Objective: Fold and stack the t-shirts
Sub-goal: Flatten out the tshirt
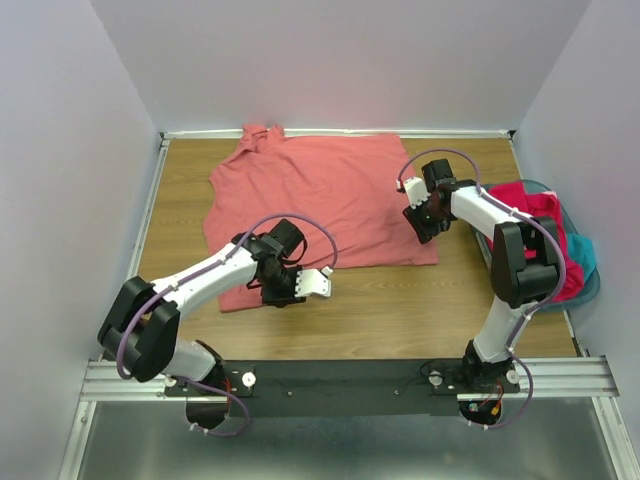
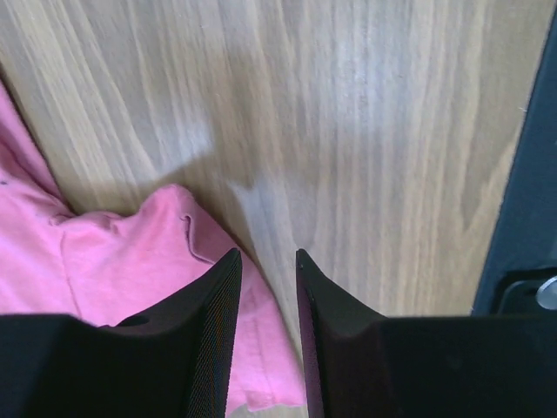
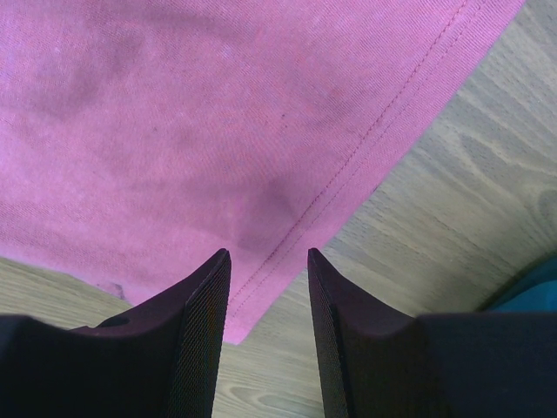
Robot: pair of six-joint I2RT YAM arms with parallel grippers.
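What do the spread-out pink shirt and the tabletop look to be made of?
Pink shirt: soft cloth, likely cotton, matte; fine fabric texture and a stitched hem line show in the right wrist view. Tabletop: wood or wood-look laminate, smooth, faintly glossy; grain streaks show, but solid wood or printed surface cannot be told.

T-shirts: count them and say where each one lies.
3. The salmon-pink shirt lies spread flat on the table. The magenta-red shirt is heaped in the basket at the right edge. The teal shirt is bunched beside it. More may hide underneath.
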